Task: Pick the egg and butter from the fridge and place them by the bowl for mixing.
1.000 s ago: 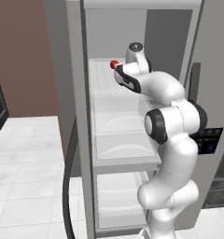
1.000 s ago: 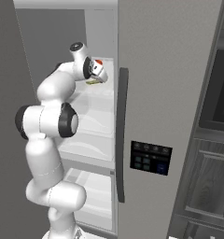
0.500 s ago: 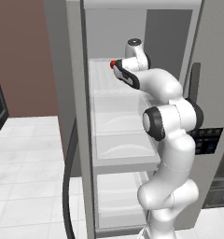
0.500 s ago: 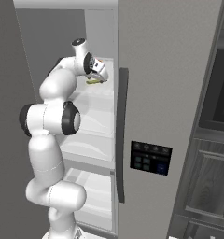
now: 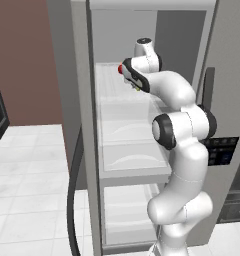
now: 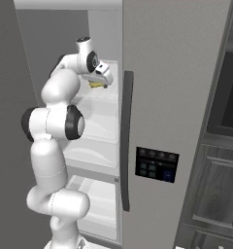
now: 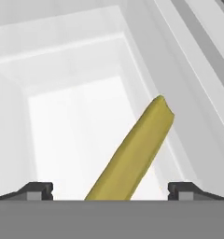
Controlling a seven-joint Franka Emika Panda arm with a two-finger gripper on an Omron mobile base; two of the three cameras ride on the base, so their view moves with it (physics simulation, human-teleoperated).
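Behind the open fridge point(image 5: 142, 150) door a brown wall and pale floor tiles showed in the left base view, and over the last second the arm had reached further in along the top shelf, so the gripper point(image 5: 133, 84) sat deeper over it than before. From the right base view the gripper point(image 6: 100, 79) had likewise moved inward and hung just over the butter point(image 6: 96, 84), a yellow sliver on that shelf beside the door edge. Along the hand view the butter point(image 7: 132, 154) ran slantwise between the two fingertips point(image 7: 37, 190), which stood wide and apart from it, so I judged the grasp close but not yet made; the egg was not to be made out.
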